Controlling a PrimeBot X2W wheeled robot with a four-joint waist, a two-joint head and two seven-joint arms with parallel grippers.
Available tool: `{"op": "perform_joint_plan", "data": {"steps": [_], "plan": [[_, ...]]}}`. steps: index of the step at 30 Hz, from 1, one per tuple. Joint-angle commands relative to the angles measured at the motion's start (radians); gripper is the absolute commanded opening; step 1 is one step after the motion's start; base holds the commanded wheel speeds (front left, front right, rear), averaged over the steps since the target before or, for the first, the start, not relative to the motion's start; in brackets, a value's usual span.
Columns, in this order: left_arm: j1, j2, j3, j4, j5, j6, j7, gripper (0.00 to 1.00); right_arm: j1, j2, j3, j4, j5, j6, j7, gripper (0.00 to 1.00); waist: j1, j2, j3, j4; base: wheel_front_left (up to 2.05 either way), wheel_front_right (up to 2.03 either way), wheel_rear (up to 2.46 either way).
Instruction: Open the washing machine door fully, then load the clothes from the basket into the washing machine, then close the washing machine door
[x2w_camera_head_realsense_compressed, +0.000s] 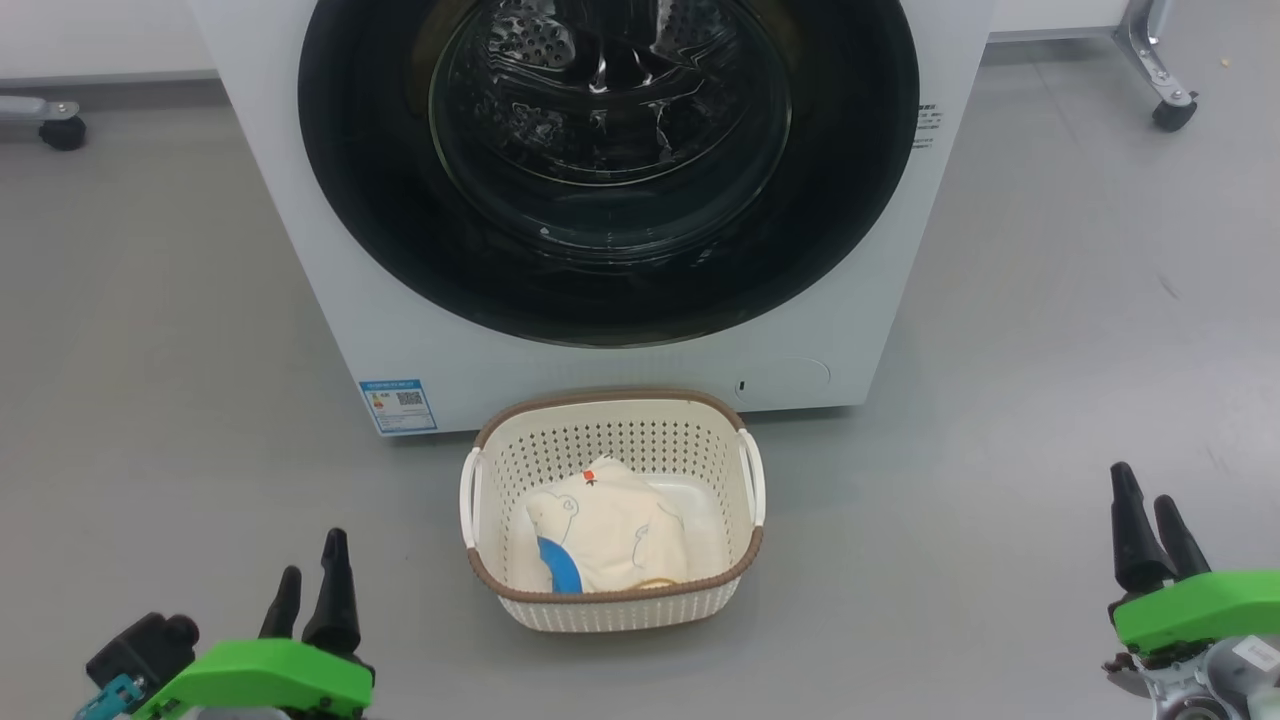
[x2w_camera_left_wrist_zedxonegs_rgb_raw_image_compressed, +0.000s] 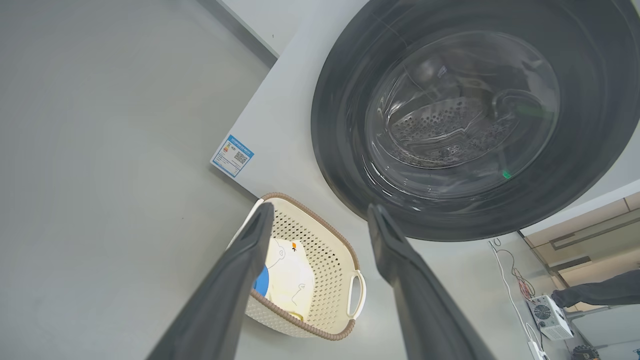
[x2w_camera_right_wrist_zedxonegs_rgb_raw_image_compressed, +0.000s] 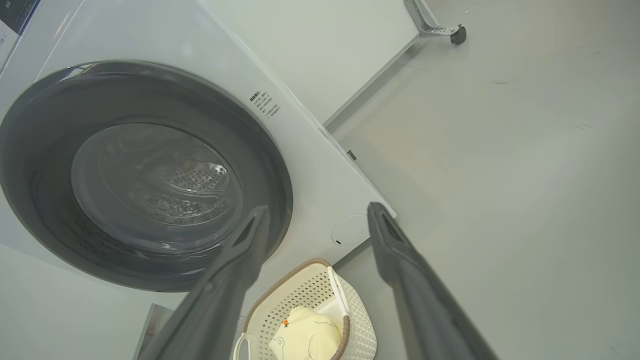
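Slippage worries me: with left gripper (x2w_camera_head_realsense_compressed: 312, 555) and right gripper (x2w_camera_head_realsense_compressed: 1143, 485) both spread and empty, either could skid off the glossy door (x2w_camera_head_realsense_compressed: 400, 200) or bump the basket (x2w_camera_head_realsense_compressed: 610, 398) below.

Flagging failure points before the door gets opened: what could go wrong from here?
The washing machine door is shut and its glossy rim looks smooth, so a grip may slip.
The basket stands close below it and could be knocked during the reach.
The clothes lie loosely bunched; a partial grab might drop them.
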Motion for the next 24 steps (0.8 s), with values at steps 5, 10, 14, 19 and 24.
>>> {"op": "perform_joint_plan", "data": {"steps": [5, 10, 14, 19, 24], "plan": [[-0.058, 0.017, 0.001, -0.042, 0.104, 0.010, -0.024, 1.00, -0.045, -0.018, 0.026, -0.050, -0.099, -0.002, -0.019, 1.00, 0.0000, 0.0000, -0.001, 0.002, 0.00, 0.00, 0.00], [-0.061, 0.017, -0.007, -0.043, 0.177, 0.015, -0.039, 1.00, -0.044, -0.017, 0.041, -0.058, -0.154, -0.002, -0.026, 1.00, 0.0000, 0.0000, -0.002, 0.002, 0.00, 0.00, 0.00], [-0.062, 0.016, -0.011, -0.042, 0.229, 0.019, -0.050, 1.00, -0.041, -0.020, 0.048, -0.062, -0.208, -0.002, -0.030, 1.00, 0.0000, 0.0000, -0.004, 0.002, 0.00, 0.00, 0.00], [-0.066, 0.015, -0.015, -0.032, 0.289, 0.023, -0.065, 1.00, -0.038, -0.022, 0.056, -0.071, -0.273, -0.002, -0.034, 1.00, 0.0000, 0.0000, -0.005, 0.001, 0.00, 0.00, 0.00], [-0.074, 0.013, -0.020, -0.012, 0.346, 0.028, -0.079, 1.00, -0.035, -0.025, 0.059, -0.082, -0.331, -0.002, -0.036, 1.00, 0.0000, 0.0000, -0.006, 0.001, 0.00, 0.00, 0.00]]}}
